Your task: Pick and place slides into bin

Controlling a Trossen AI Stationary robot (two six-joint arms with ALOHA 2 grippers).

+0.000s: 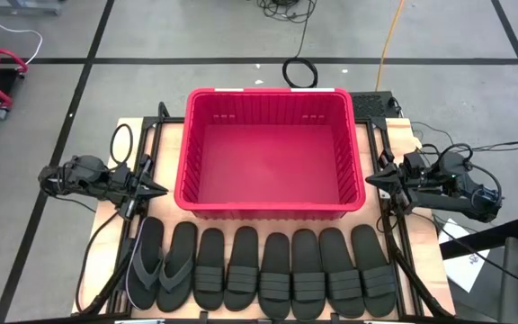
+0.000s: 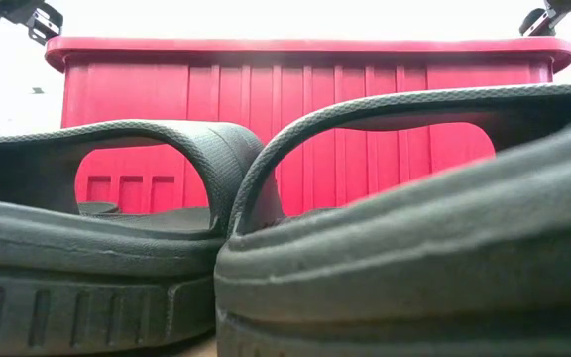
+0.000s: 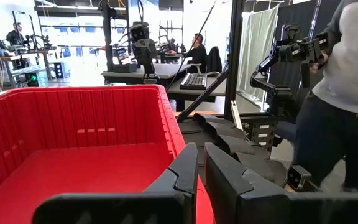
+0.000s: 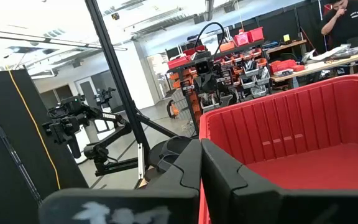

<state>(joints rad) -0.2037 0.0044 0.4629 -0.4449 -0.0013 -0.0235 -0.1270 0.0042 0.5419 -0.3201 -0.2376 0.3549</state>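
Slides (image 1: 263,270) lie in a row of eight along the table's (image 1: 403,135) near edge — flat black rubber, six with wide ribbed straps, two thong flip-flops (image 1: 162,265) at the left end. Just behind them sits the bin (image 1: 270,211), a red plastic crate with vertically ribbed walls, a thick rim and nothing inside. Left tool (image 1: 157,190) hangs beside the bin's left wall, fingers clenched to a point, holding nothing. Right tool (image 1: 370,181) mirrors it at the right wall — also pinched closed and empty. Both arms reach inward, roughly level.
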